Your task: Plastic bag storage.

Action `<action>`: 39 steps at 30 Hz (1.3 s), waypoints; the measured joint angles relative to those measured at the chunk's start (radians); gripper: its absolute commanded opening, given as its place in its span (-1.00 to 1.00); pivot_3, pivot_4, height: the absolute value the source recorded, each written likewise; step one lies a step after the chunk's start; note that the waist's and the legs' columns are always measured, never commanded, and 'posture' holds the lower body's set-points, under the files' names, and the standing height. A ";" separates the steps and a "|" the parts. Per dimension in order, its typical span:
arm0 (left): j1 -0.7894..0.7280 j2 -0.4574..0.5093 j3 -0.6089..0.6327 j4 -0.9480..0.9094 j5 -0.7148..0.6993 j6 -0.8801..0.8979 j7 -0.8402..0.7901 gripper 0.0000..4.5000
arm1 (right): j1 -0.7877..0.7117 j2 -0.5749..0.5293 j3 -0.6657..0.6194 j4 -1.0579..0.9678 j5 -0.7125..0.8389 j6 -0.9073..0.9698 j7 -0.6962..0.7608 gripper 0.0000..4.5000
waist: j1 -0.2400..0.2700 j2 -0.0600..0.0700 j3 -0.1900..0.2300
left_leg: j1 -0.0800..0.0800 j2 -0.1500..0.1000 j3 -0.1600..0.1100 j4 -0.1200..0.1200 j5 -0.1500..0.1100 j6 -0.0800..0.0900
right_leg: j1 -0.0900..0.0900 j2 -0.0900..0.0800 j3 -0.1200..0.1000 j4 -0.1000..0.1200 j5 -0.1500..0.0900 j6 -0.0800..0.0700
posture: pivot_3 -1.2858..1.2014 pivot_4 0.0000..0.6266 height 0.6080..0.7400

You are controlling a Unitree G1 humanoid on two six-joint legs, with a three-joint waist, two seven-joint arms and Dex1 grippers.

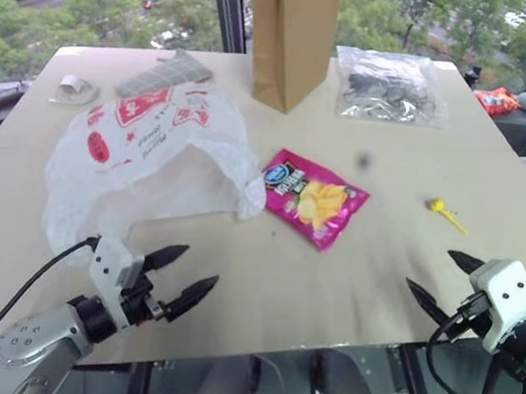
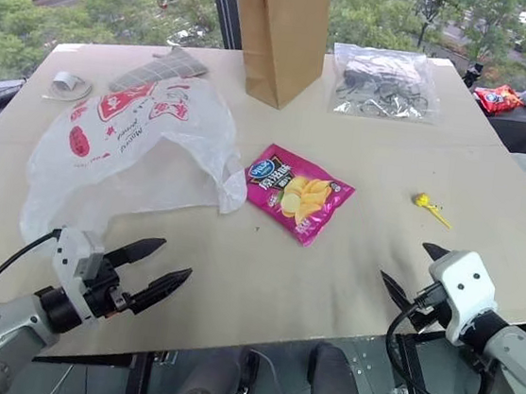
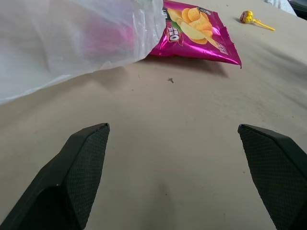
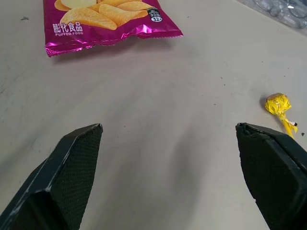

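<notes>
Looks like an upper-floor test room or office rather than a home. Plain beige worktop (image 1: 376, 286) set against tall dark-framed windows (image 1: 226, 7) across the top of the frame, with treetops and parked cars far below outside.

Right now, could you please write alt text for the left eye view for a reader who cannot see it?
A crinkly translucent white plastic bag with red print lies spread on a beige table, touching a pink chip packet. Behind stand a tall brown paper bag and a clear plastic bag of dark items. Both open pincers, left and right, hover at the near edge, empty.
</notes>
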 measured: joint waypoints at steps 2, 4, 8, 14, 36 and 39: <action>-0.008 0.000 0.000 0.000 0.001 -0.002 0.000 0.98 | 0.001 -0.001 0.000 0.000 0.001 -0.003 0.003 1.00 | 0.000 0.000 0.000 | 0.000 0.000 0.000 0.000 0.000 0.000 | 0.000 0.000 0.000 0.000 0.000 0.000 | 0.03 -0.52 1.00; -0.042 -0.007 -0.001 0.001 -0.002 -0.001 0.022 0.98 | -0.003 0.000 0.001 0.003 0.005 -0.011 0.004 1.00 | 0.001 0.000 0.000 | 0.000 0.000 0.000 0.000 0.000 0.000 | 0.000 0.000 0.000 -0.001 0.000 0.000 | 0.03 -0.52 1.00; -0.124 -0.020 -0.002 -0.001 -0.013 0.003 0.068 0.98 | -0.050 0.006 0.013 0.006 0.035 -0.023 0.002 1.00 | 0.002 -0.001 0.000 | 0.000 0.000 0.000 0.000 0.000 0.000 | 0.001 0.000 -0.001 0.000 0.000 0.000 | 0.03 -0.52 1.00; -0.219 -0.026 -0.031 -0.010 0.142 -0.066 0.195 0.98 | -0.102 0.003 0.086 -0.023 0.105 -0.026 0.030 1.00 | 0.002 -0.001 0.000 | 0.000 -0.001 0.000 0.000 0.000 0.000 | 0.001 0.000 0.000 0.000 0.000 0.000 | 0.03 -0.52 1.00; -0.723 0.096 -0.294 0.414 0.875 -0.119 0.413 0.24 | -0.409 -0.058 0.359 -0.065 0.130 0.025 -0.027 1.00 | 0.009 -0.006 0.002 | -0.001 -0.002 -0.002 0.000 0.000 0.000 | 0.001 0.000 -0.004 0.000 0.005 0.001 | 0.03 -0.52 1.00; -0.839 0.106 -0.289 0.502 0.831 -0.079 0.365 -0.37 | -0.461 -0.081 0.434 -0.033 0.007 0.011 -0.066 1.00 | 0.003 -0.006 0.003 | -0.001 -0.002 -0.003 0.000 0.000 0.000 | 0.000 0.000 -0.003 0.000 0.005 0.001 | 0.03 -0.52 1.00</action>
